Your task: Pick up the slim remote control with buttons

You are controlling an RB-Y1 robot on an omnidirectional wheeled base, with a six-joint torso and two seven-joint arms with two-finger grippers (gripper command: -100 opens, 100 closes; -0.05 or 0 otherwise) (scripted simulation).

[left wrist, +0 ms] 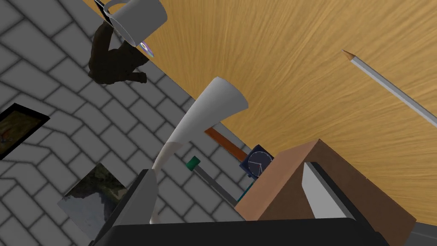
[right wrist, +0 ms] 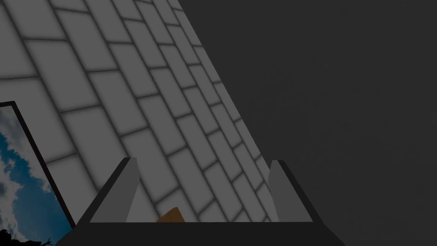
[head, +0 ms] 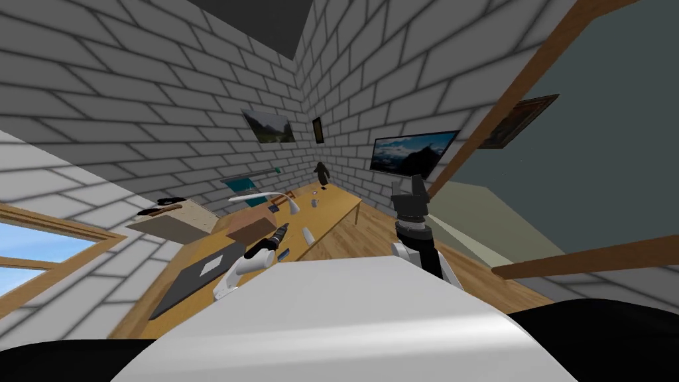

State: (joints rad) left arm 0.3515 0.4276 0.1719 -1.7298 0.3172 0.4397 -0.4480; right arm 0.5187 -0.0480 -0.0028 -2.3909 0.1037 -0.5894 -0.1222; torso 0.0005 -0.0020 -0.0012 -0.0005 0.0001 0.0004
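Observation:
A slim pale oblong (head: 308,235) lies on the wooden desk (head: 331,212) near its front edge; it looks like the remote, but no buttons can be made out. A small dark item (head: 284,254) lies closer to me. My left gripper (head: 278,232) hovers over the desk just left of the pale oblong, beside a brown box (head: 250,224). In the left wrist view this gripper (left wrist: 230,192) is open and empty, with the brown box (left wrist: 294,183) behind one finger. My right gripper (head: 411,189) is raised off the desk's right side, and its fingers (right wrist: 123,188) stand open and empty.
A white lamp (left wrist: 209,115) arches over the desk beyond the left gripper. A mug (left wrist: 136,19), a dark figurine (left wrist: 115,64), a small clock (left wrist: 258,164) and a grey pencil (left wrist: 384,85) are also there. A dark mat (head: 199,275) lies at the desk's near left end.

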